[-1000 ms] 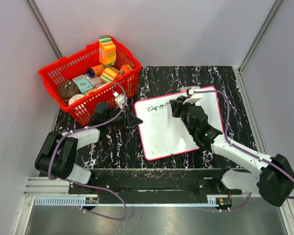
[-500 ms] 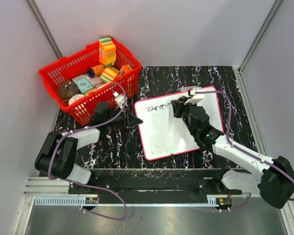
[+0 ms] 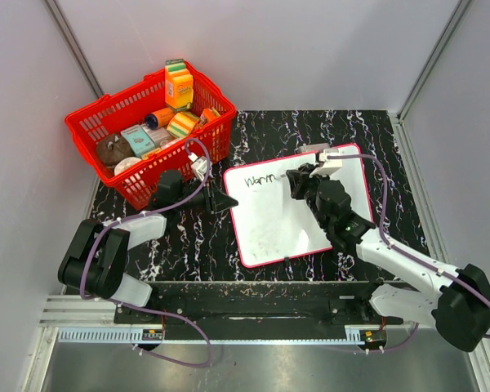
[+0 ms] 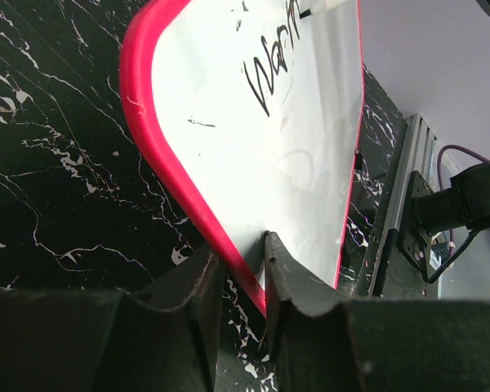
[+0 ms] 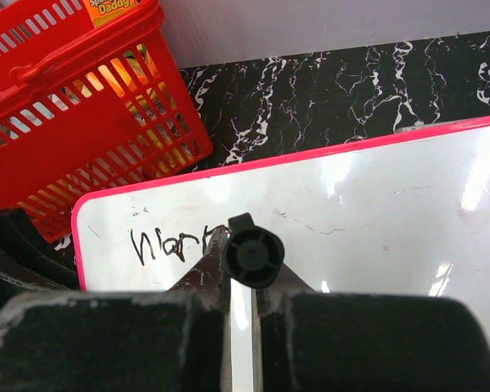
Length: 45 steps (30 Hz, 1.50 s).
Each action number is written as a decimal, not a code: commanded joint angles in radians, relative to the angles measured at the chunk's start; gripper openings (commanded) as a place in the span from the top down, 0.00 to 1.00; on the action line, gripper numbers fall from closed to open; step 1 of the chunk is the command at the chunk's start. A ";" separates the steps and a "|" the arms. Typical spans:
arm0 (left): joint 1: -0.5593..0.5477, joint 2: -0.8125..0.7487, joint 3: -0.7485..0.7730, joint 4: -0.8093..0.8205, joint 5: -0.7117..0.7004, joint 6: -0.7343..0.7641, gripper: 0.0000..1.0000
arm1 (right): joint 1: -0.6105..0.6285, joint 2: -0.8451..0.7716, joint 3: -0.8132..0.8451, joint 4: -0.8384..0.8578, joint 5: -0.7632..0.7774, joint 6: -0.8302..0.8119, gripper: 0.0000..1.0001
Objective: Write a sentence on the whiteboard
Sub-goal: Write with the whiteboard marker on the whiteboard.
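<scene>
The whiteboard (image 3: 269, 229) is propped at a slant above the dark marbled surface (image 3: 376, 139), just beside the red basket (image 3: 215, 137). The left pincer (image 4: 243, 261) is nipped narrowly onto the board's frame edge on the basket side, pinning it. The right pincer (image 5: 242, 269) is closed tight around a marker (image 5: 253, 255), tip down at the end of the first word. To write cleanly, press lightly and evenly, carry each stroke away from the basket along one line, and leave the left clamp firm.
</scene>
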 commanded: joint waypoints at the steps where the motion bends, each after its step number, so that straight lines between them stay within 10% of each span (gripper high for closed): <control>1: -0.026 0.008 0.018 -0.001 -0.013 0.107 1.00 | -0.008 -0.023 -0.016 -0.023 -0.008 0.006 1.00; 45: -0.029 0.009 0.019 -0.002 -0.011 0.108 1.00 | -0.037 0.031 0.072 -0.004 0.015 -0.026 1.00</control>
